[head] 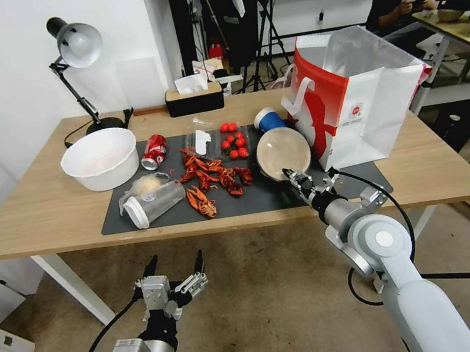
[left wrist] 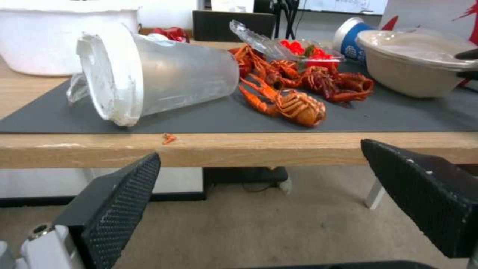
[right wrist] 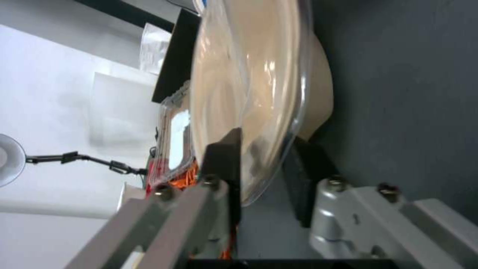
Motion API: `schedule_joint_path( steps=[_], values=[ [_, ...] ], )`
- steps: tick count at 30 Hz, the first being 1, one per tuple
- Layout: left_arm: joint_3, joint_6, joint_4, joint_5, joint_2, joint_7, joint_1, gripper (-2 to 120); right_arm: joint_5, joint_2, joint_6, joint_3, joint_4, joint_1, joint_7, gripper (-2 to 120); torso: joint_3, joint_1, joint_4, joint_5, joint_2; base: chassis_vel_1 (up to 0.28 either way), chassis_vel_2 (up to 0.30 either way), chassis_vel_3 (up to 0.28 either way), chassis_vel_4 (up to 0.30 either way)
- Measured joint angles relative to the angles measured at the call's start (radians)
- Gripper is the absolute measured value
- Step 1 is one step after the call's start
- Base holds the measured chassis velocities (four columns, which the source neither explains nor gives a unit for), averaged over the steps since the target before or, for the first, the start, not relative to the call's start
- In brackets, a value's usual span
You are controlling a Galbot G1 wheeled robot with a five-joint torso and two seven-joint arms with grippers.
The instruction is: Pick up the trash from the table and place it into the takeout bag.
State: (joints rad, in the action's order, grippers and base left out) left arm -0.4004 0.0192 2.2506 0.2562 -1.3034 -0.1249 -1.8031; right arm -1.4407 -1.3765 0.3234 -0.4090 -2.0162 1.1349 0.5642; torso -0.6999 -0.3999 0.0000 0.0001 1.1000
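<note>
— Table first, from its left end: what sits there?

— White mixing bowl, then the red soda can on its side on the grey mat, and the clear white-lidded plastic cup lying toppled beside crayfish shells.

— And the left gripper?

— Below the table's front edge, fingers spread wide, holding nothing. Its wrist camera looks across at the cup's lid and an orange scrap on the table edge.

— Further right?

— Blue-and-white paper cup, then the round tan bowl, upright beside the takeout bag. The right gripper pinches the bowl's near rim; the right wrist view shows one finger over the clear lid, the other beneath.
</note>
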Motion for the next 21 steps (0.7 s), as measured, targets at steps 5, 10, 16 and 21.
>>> schedule_joint_path(
  steps=[5,10,16,21],
  values=[
    [-0.003,-0.01,-0.005,-0.003,0.001,-0.005,0.0,100,0.103,0.03,0.006,0.01,-0.013,0.01,-0.064,0,0.0,0.0,0.0,0.0,0.0,0.0,0.0,0.0,0.0],
    [-0.006,-0.015,-0.005,-0.009,-0.002,-0.012,0.0,100,0.323,0.08,0.031,0.03,-0.048,0.027,-0.174,0,0.0,0.0,-0.0001,0.0002,0.0,0.0,0.0,0.0,0.0],
    [-0.007,-0.017,-0.003,-0.017,-0.01,-0.036,-0.002,100,0.805,0.207,0.111,0.065,-0.096,0.038,-0.386,0,0.0,0.0,-0.0001,0.0,0.0,0.0,0.0,0.0,0.0],
    [-0.006,-0.02,0.001,-0.024,-0.022,-0.047,-0.007,100,1.004,0.268,0.097,0.082,-0.126,0.021,-0.443,0,0.0,0.0,0.0,0.0,0.0,0.0,0.0,0.0,0.0]
  ],
)
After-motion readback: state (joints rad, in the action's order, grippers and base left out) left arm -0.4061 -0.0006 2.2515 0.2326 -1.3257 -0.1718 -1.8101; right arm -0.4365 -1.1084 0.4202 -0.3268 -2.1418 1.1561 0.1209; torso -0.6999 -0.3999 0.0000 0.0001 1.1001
